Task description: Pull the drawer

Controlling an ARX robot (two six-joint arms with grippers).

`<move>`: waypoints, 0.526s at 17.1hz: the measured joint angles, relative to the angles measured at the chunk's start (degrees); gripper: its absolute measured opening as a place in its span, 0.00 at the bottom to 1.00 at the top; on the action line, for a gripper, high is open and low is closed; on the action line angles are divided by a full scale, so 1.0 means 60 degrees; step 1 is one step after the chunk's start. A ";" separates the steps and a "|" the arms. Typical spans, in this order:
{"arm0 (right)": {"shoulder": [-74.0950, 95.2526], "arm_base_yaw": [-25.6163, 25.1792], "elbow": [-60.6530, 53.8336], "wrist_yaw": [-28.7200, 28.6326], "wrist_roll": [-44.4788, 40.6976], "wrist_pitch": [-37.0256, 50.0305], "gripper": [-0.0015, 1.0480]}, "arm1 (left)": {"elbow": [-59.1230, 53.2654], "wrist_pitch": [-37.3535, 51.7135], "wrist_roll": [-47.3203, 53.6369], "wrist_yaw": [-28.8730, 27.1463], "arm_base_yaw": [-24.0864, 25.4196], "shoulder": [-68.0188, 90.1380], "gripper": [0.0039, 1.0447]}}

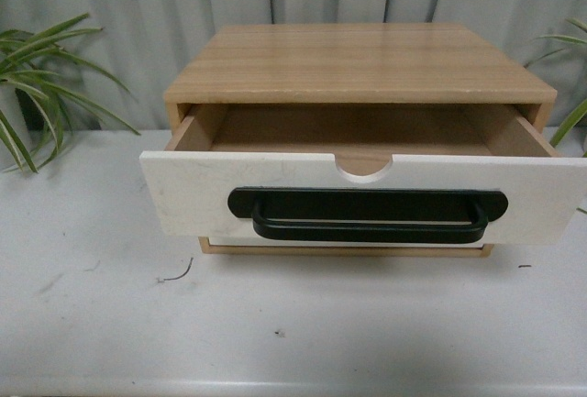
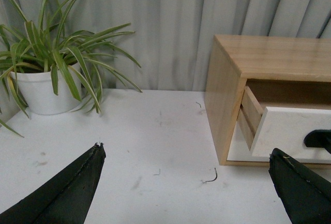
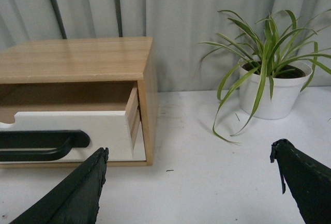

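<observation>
The drawer (image 1: pixel 275 197) stands pulled out of a light wood cabinet (image 1: pixel 362 60) in the front view, showing its white front, long black bar handle (image 1: pixel 367 214), half-round notch and wood sides. Its inside looks empty. Neither arm shows in the front view. My left gripper (image 2: pixel 186 154) is open, back from the cabinet's left side, with the drawer (image 2: pixel 292 131) off to one side. My right gripper (image 3: pixel 189 154) is open too, back from the cabinet's right side, the drawer (image 3: pixel 98 125) and handle (image 3: pixel 44 145) beside it. Nothing lies between either pair of fingers.
The cabinet stands on a white table (image 1: pixel 110 305) before a grey curtain. A potted plant in a white pot (image 2: pixel 44 92) stands at the left, another (image 3: pixel 269 97) at the right. A plain white lower front (image 1: pixel 348 243) shows under the drawer. A small curled wire (image 2: pixel 211 177) lies on the table.
</observation>
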 joint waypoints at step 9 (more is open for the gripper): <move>0.0000 0.0000 0.0000 0.0000 0.0004 0.0000 0.94 | 0.0000 0.0000 0.0000 0.0000 0.0000 0.0000 0.94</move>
